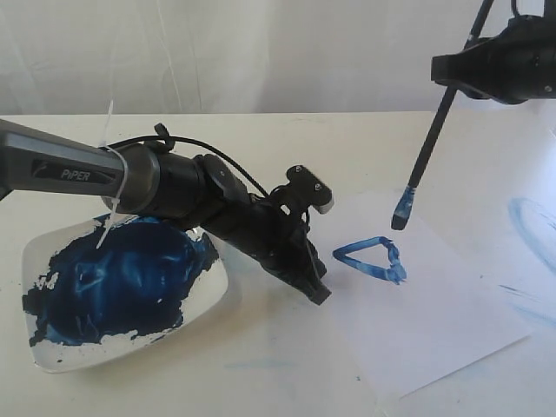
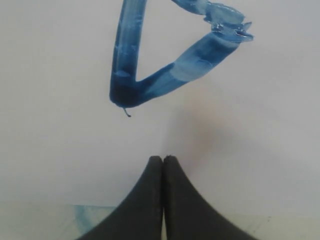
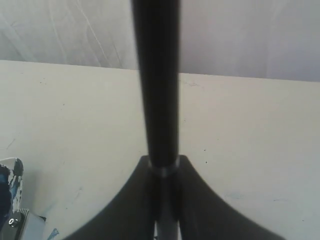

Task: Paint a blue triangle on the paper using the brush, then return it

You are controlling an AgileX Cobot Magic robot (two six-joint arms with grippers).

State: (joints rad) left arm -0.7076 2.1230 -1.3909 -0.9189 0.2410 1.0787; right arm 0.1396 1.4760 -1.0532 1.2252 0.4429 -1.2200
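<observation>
Lower left of the exterior view, nearest the camera, a white dish (image 1: 61,360) smeared with dark blue paint sits on the pale table (image 1: 261,373). To its right, in the lower right, the paper (image 1: 452,321) lies flat. The left gripper (image 1: 314,291) reaches in from the left edge and points down at the sheet's left edge near the frame's centre. In the left wrist view its two black fingers (image 2: 150,200) press together with nothing between them, their tips over the white paper (image 2: 60,125).

The blue triangle (image 1: 365,265) lies on the paper just right of that claw, and in the wrist view its strokes (image 2: 124,60) fill the upper middle, apart from the tips.

Farther back, the brush (image 1: 426,156) slants from its blue bristles, close above the triangle's upper right corner, up toward the upper right. I cannot tell whether the bristles touch the sheet. The right gripper (image 1: 453,78) clamps the handle there, and the right wrist view shows its fingers (image 3: 125,210) closed around the black shaft (image 3: 156,75). Pale blue smears (image 1: 530,221) mark the table at the right edge.
</observation>
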